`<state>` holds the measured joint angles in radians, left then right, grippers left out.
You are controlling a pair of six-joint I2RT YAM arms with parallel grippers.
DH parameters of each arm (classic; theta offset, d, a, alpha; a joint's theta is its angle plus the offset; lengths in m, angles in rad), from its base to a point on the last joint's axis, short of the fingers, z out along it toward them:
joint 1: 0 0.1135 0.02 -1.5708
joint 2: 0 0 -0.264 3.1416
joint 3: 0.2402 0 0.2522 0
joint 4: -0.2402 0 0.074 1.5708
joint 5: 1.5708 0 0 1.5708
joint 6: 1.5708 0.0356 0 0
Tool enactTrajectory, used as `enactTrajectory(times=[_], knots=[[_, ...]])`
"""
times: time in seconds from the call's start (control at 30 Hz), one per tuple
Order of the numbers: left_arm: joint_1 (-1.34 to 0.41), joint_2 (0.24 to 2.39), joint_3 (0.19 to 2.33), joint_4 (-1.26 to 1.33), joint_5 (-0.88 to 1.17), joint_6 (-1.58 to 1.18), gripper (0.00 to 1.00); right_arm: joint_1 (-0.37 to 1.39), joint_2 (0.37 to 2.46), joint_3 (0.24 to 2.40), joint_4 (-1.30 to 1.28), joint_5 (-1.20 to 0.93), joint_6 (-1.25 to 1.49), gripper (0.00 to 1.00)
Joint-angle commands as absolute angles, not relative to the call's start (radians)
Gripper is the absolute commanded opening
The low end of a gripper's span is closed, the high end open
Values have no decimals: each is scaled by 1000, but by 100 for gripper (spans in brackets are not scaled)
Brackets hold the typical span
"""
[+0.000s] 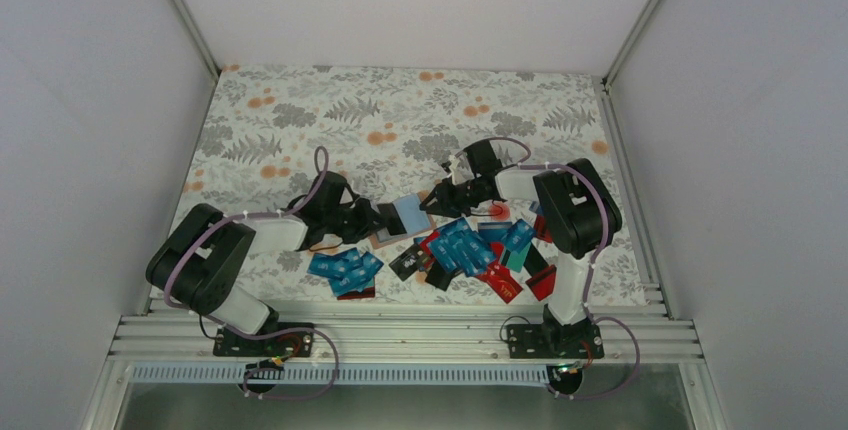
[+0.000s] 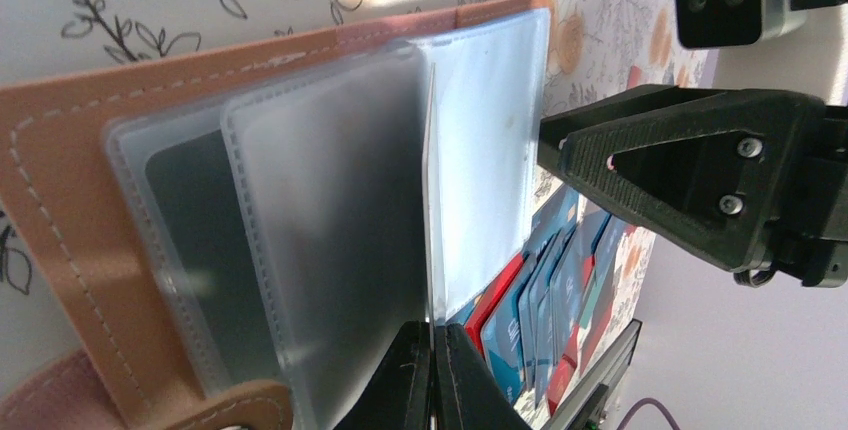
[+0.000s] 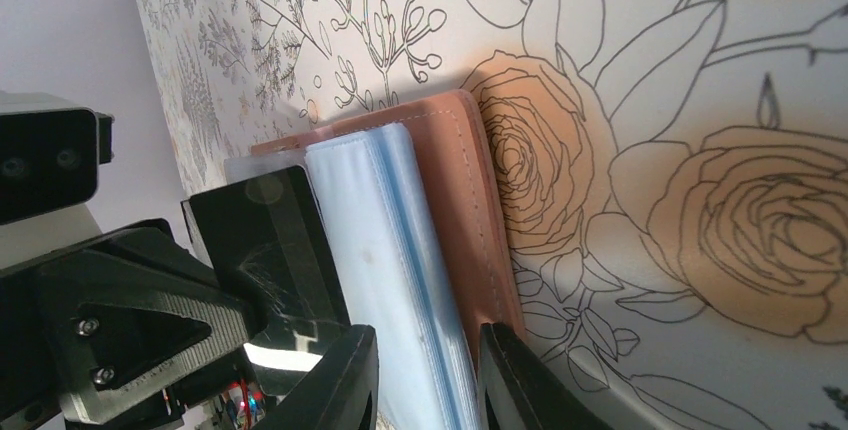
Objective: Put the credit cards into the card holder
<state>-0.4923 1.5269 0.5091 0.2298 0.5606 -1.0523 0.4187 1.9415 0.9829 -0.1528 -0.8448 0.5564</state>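
Fig.: both arms on the open card holder, mid-table. Your left gripper (image 2: 432, 335) is pinched tight on the free edge of one clear sleeve (image 2: 330, 200), standing that leaf up from the rest; a black card in it. Your right gripper (image 3: 425, 335) sits opp., jaws part-closed round the sleeve pack & the edge of the cover, which fill the gap betw. the fingers. That reads as a grip on the card holder (image 2: 60, 210), not on a card. The holder lies open on the floral cloth (image 1: 400, 110) betw. the two grippers, just beyond the card piles. Progress, as judged: early. One dark card (image 2: 190, 230) shows inside a near sleeve; the raised sleeve holds a black one too. The credit cards (image 1: 470, 250) lie loose in a heap near the right arm, w/ a smaller cluster (image 1: 345, 270) near the left, so nearly all are left to load. Materials: cover = tan-pink, leather-like, stitched border, rounded corners, strap tab at the near end. Sleeves = frosted, floppy plastic film w/ seamed edges, likely slippery & prone to buckle. Cards = thin, stiff, glossy rectangles, mostly blue/teal, some red, a few black, overlapping, so edges look hard to pick.
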Motion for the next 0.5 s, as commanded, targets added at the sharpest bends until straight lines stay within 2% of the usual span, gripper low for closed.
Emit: enactTrajectory(times=[0.0,0.47], knots=[[-507,1517,515,185,556,-1082,2,439,1959,954,-205,-798,555,28],[-526,1561,518,228,559,-1121,2,439,1959,957,-212,-805,542,28]])
